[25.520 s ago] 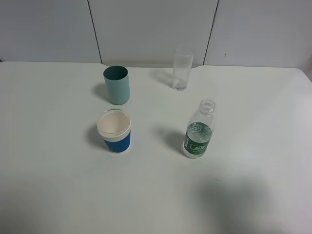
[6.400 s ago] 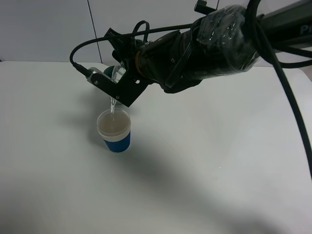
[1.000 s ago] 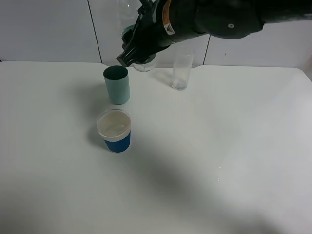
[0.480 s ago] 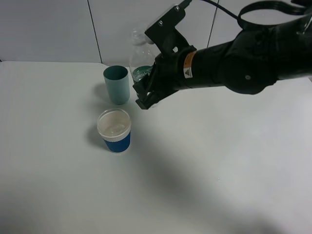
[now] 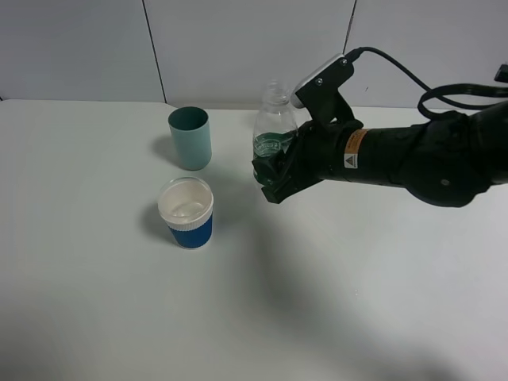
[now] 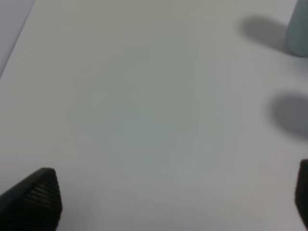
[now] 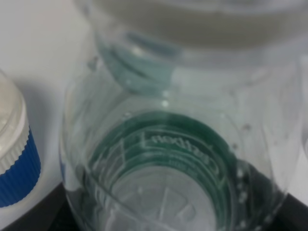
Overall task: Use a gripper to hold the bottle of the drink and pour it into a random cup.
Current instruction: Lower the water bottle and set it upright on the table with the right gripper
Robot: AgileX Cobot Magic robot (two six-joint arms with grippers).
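Right gripper holds the bottle upright beside the cups

The right gripper point(image 5: 272, 170) reaches in from the right of the high view and is clamped on the lower body of the bottle of the drink point(image 5: 274, 127). The bottle is upright and uncapped, its neck clear above the black fingers point(image 5: 267, 168). Its green label point(image 5: 270, 148) shows just above the grip. Its base is held clear of the table point(image 5: 95, 302).

The bottle is near the teal-green cup point(image 5: 190, 138), on that cup's right, and apart from it. The blue cup point(image 5: 186, 213) stands upright nearer the camera and to the left, well clear of the bottle. An orange-and-white warning sticker point(image 5: 350, 159) sits on the arm.

The right wrist view is filled by the bottle point(image 7: 163, 159), seen close and blurred, with the blue cup's ribbed band point(image 7: 12, 159) at one edge.

The left gripper point(image 6: 168, 202) hangs over bare table with its two fingertips point(image 6: 36, 199) spread wide and nothing between them; the teal-green cup point(image 6: 298, 24) shows at a corner of that view
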